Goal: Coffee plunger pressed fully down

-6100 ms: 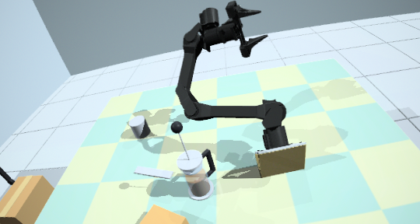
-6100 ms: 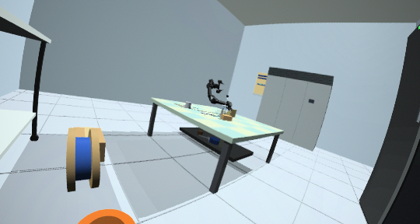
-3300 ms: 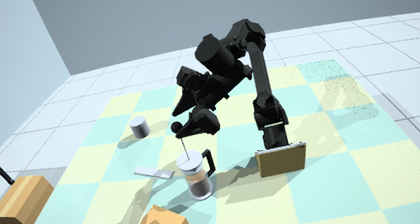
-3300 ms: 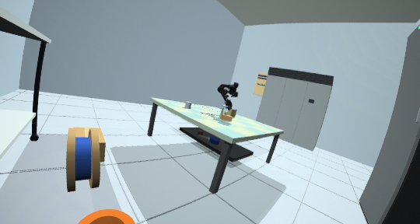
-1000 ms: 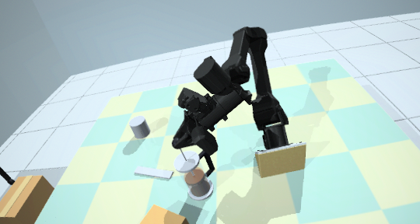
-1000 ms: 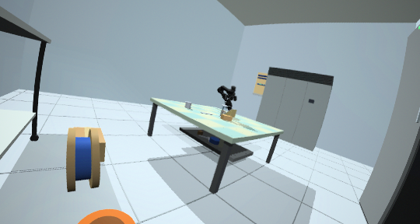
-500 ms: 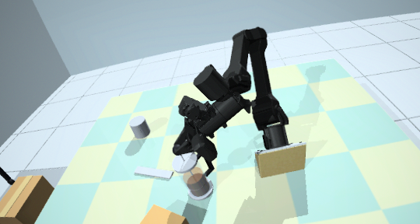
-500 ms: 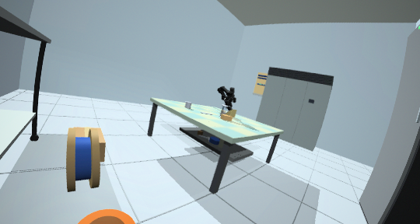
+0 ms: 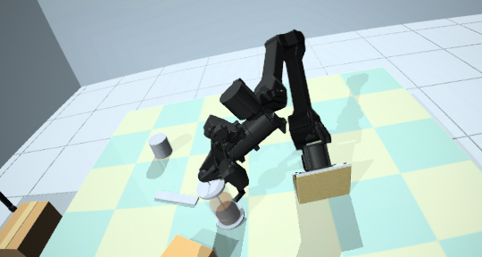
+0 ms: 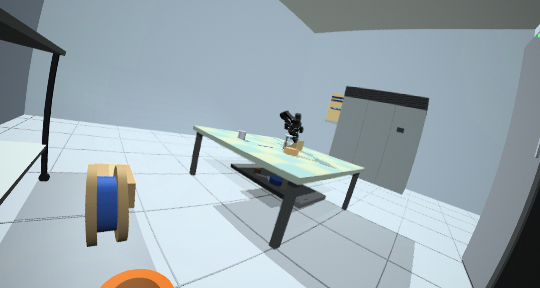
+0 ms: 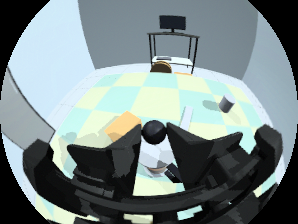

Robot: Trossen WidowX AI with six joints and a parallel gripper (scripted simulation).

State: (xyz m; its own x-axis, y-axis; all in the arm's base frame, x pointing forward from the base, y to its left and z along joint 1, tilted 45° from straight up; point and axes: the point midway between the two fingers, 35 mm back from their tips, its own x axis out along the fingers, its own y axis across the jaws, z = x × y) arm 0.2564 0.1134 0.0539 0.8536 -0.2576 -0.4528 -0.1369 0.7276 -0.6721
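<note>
Directly above the coffee press (image 9: 228, 212), the jaws pinch the plunger knob (image 11: 154, 131), its rod axis running straight down.

The clear, glass-like cylinder of the coffee press (image 9: 228, 209) lets dark brown liquid show through, and its flat white lid (image 9: 210, 189) looks smooth and matt. The black robot arm (image 9: 295, 88) has a dull, plastic-like finish with faint sheen on its rounded housings. The pale checked yellow-and-mint desk (image 9: 393, 164) top is smooth and slightly reflective. A small grey cylinder (image 9: 160, 145) appears matt metal; the tan upright board (image 9: 322, 184) looks like cardboard.
</note>
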